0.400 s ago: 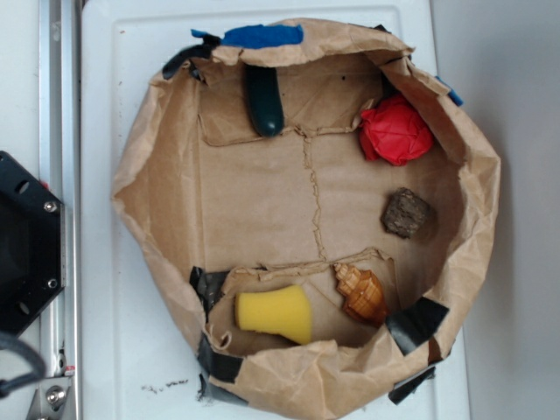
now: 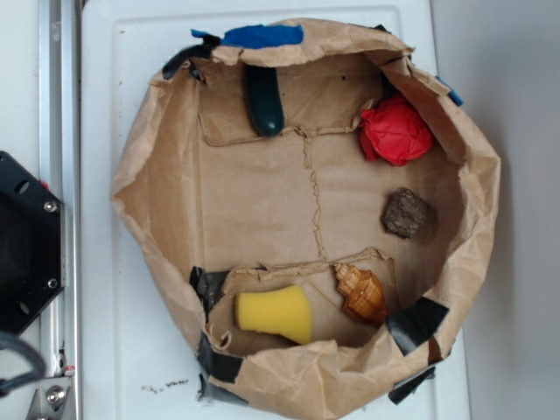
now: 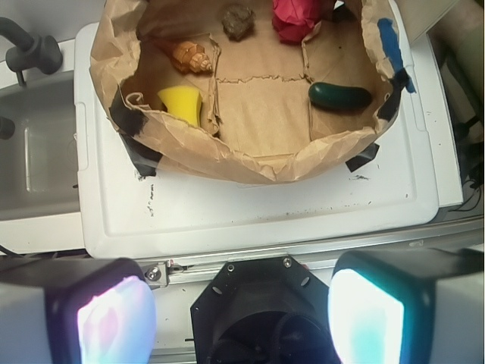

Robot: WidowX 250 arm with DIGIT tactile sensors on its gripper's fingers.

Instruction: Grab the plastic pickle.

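Here, approach not begun; end effector [image 3: 241, 303] spread open, empty, well short of bag [image 3: 250, 163]; you must reach plastic pickle [image 3: 340, 95], then descend.

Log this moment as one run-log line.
phase: pre-reach | gripper: open, above table edge, outside bag | pickle: untouched, at bag's wall | sponge, shell: opposite side

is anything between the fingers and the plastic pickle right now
Only the paper bag's rolled wall. In the wrist view the fingers hang spread well outside the bag, and the plastic pickle lies inside near the rim. Nothing covers it from above; the yellow sponge and shell sit apart.
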